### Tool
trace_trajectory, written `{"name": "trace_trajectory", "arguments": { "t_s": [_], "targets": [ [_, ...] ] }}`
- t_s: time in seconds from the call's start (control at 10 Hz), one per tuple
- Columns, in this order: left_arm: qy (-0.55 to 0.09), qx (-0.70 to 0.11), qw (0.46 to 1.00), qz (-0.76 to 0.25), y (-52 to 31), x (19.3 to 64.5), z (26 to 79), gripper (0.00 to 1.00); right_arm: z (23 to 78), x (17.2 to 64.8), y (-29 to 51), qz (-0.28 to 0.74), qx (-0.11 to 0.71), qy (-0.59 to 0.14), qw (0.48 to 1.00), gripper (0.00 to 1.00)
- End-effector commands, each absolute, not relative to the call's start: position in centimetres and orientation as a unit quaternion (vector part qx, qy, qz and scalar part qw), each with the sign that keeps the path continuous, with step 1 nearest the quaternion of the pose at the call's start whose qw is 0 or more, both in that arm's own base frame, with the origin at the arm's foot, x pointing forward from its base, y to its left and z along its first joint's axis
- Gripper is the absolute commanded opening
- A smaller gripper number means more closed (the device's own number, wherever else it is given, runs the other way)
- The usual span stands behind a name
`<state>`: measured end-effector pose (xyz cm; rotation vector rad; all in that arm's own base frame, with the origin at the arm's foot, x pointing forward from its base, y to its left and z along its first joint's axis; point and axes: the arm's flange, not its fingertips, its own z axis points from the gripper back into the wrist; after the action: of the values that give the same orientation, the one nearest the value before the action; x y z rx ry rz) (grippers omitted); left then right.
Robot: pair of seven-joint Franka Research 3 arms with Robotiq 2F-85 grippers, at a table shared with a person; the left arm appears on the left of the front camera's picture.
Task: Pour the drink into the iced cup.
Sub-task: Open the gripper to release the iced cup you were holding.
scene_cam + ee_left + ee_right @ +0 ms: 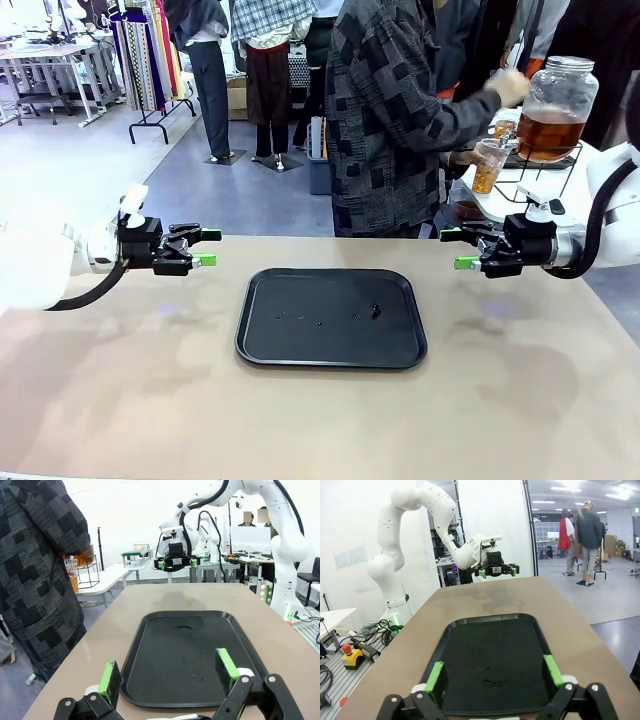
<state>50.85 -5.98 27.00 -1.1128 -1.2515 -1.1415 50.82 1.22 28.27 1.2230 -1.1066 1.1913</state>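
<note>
Over at the table's left edge the left gripper (196,249) hangs just above the tabletop, jaws spread wide and holding nothing, its green pads (111,679) pointing in toward the middle. From its wrist camera the pads frame the near short rim of the black tray (131,655), and the other arm's gripper faces it from across the table. The tray (330,358) sits in the centre of the tan table (120,390), flat, with a few dark specks and a small smear on its floor near the right side. Nothing lies between either gripper and the tray. On to the right edge: the right gripper (470,249) mirrors the left, released, fingers wide apart and empty, levelled at the tray from just beyond its right rim. Behind the table's far edge a person in a dark patchwork-patterned jacket (400,120) stands turned toward a white side table at the far right. There the drink (546,132), amber-brown, fills roughly the lower half of a big clear dispenser jar (560,90) with a lid, raised on a black wire stand (560,170). One of the person's hands (510,88) is up against the jar's left side, and a clear cup (488,165) with amber liquid in it is held low beside the stand, well apart from both grippers.
</note>
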Motion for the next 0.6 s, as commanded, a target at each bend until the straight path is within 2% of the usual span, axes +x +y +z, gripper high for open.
{"name": "trace_trajectory", "arguments": {
  "t_s": [0.0, 0.5],
  "targets": [
    [-0.525, -0.467, 0.527, -0.478, -6.03, 50.83, 27.1, 1.0, 28.46, 50.9, 1.33, 0.498, 0.512, -0.462, 0.526, 1.0],
    [-0.525, -0.467, 0.527, -0.478, -6.03, 50.83, 27.1, 1.0, 28.46, 50.9, 1.33, 0.498, 0.512, -0.462, 0.526, 1.0]
  ]
}}
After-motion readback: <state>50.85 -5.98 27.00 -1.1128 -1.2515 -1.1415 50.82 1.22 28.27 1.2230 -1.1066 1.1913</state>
